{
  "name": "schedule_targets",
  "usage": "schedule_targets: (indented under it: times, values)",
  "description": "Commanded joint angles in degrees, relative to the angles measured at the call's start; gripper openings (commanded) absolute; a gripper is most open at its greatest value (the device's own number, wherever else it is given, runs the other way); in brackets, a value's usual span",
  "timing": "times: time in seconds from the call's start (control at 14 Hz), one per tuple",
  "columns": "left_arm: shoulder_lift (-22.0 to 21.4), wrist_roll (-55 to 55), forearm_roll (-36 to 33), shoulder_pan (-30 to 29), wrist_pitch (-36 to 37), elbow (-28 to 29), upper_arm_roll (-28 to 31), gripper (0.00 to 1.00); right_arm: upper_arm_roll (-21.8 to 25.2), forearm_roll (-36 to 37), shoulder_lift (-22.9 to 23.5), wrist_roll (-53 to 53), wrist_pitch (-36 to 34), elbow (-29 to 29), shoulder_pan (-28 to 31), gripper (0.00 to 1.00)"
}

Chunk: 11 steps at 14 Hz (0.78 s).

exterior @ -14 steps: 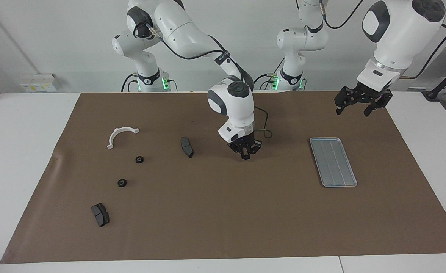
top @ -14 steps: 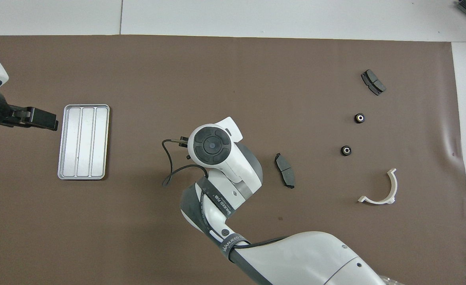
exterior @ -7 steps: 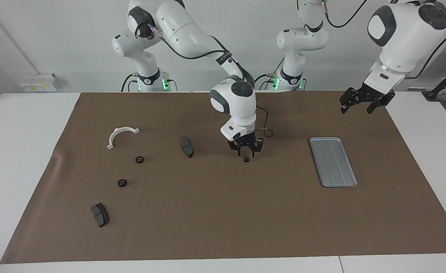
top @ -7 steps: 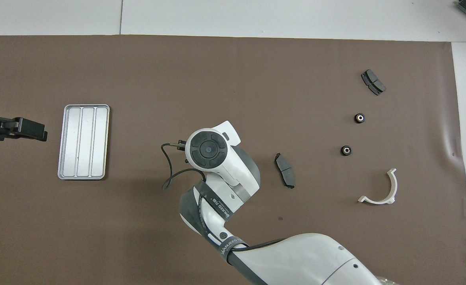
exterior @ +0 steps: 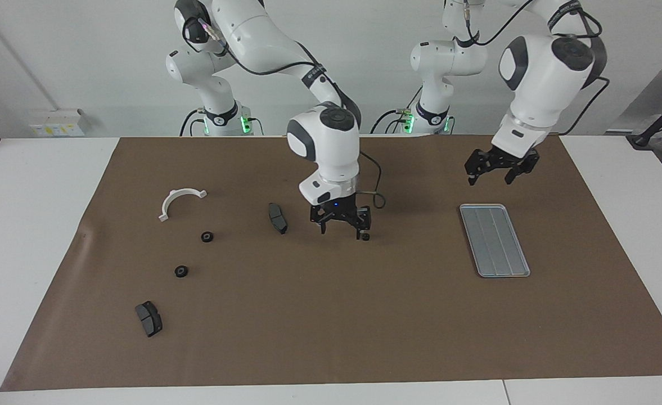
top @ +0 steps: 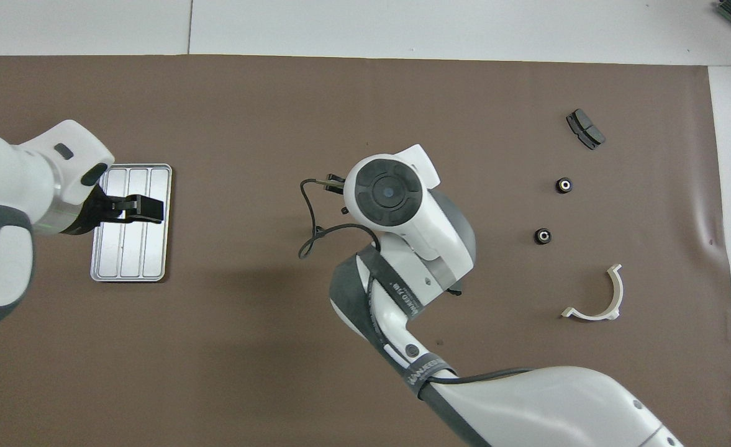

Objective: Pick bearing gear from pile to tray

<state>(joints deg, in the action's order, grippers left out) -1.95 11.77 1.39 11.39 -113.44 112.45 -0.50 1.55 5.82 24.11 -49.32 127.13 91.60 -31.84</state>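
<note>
Right pincer [exterior: 340,225] open over small black round gear [exterior: 365,237] lying mid-bench, left pincer [exterior: 494,171] open above ridged silver metal tray [exterior: 494,240]: handover step, next left grabs gear.

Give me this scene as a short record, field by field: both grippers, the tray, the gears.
right gripper: open, above mat centre, holding nothing
dropped gear: on mat beside right gripper's fingertip
left gripper: open, empty, raised by tray's robot-side end
tray: holds no parts
pile gears: two on mat

Robotics lab: two robot arms [exterior: 331,140], bare white walls
</note>
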Motion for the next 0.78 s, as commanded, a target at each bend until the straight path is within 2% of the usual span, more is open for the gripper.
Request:
schedule_targets:
  times: [0.0, 0.21, 0.28, 0.43, 0.5, 0.71]
  values:
    - [4.8, 7.8, 0.3, 4.9, -7.5, 0.6, 0.8, 1.00, -0.8, 0.9, -5.4, 8.5, -2.8, 3.7, 5.9, 1.00]
    - [7.2, 10.4, 0.4, 8.9, -11.0, 0.0, 0.8, 1.00, -0.9, 0.3, -6.0, 23.4, -5.4, 3.9, 14.1, 1.00]
    - [9.4, 11.4, 0.4, 10.6, -12.2, -0.7, 0.8, 1.00, -1.0, -0.3, -6.0, 29.0, -5.3, 4.6, 17.0, 1.00]
    - [16.5, 15.9, 0.2, 15.2, -12.4, -6.0, 1.0, 1.00, -1.0, -1.1, -6.2, 39.0, -4.4, 6.5, 21.5, 1.00]
    - [18.9, 16.8, 0.2, 15.8, -12.2, -8.4, 1.0, 1.00, -1.0, -2.5, -6.5, 44.3, -3.2, 8.4, 23.9, 1.00]
    - [22.2, 18.0, 0.3, 18.6, -12.9, -10.6, 0.9, 1.00, -1.0, -5.1, -6.3, 58.8, 4.3, 14.2, 30.2, 1.00]
